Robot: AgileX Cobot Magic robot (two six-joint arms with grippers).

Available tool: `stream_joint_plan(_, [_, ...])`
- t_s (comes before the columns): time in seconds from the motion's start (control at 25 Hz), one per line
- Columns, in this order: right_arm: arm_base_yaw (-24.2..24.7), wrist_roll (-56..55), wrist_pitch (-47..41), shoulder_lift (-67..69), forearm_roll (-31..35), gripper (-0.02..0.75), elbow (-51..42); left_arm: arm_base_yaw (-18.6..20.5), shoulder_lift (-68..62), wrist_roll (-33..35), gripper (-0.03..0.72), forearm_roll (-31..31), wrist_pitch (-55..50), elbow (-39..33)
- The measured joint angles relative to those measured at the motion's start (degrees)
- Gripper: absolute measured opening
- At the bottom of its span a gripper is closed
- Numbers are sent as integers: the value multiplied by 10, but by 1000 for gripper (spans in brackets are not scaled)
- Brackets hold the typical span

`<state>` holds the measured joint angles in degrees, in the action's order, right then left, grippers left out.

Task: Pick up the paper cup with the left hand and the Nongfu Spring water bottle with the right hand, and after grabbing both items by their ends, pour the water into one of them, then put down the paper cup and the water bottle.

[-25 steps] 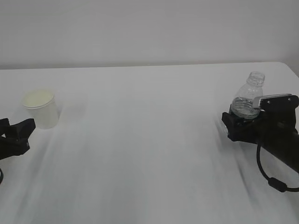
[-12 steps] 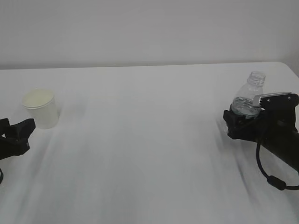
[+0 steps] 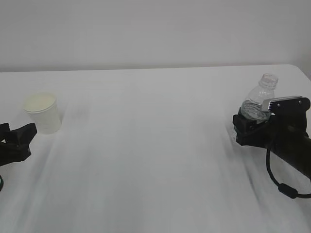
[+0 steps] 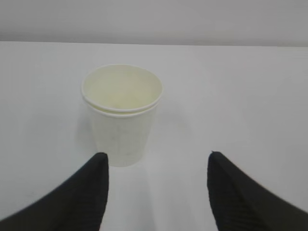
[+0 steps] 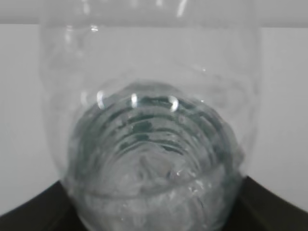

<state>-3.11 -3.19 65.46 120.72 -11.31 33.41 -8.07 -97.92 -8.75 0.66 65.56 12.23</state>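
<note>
White paper cup (image 3: 43, 112) stands upright near the desk's (image 3: 155, 145) left edge, straight ahead of the left tool (image 4: 156, 185), which is released, fingers apart, cup not yet between them. Right tool (image 3: 250, 130) brackets the upright Nongfu Spring water bottle (image 3: 257, 101) near the right edge; grip unconfirmed.

White paper cup (image 3: 43, 112) upright far left; clear capless bottle (image 3: 258, 99) upright far right.

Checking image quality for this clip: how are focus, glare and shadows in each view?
Exterior view: soft, even light, faint shadows, cup and bottle slightly hazy. Left wrist view: cup fairly sharp, fingertips blurred. Right wrist view: bottle fills the frame, soft, with small glints on its ribs.
</note>
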Motion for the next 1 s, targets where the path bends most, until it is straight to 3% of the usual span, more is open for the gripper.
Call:
stream_joint_plan(0.24, [0, 0, 0, 0, -2, 425, 0, 0, 0, 0, 461, 0, 0, 0])
stream_joint_plan(1.0, [0, 0, -11, -24, -46, 420, -10, 0, 0, 0, 461, 0, 0, 0])
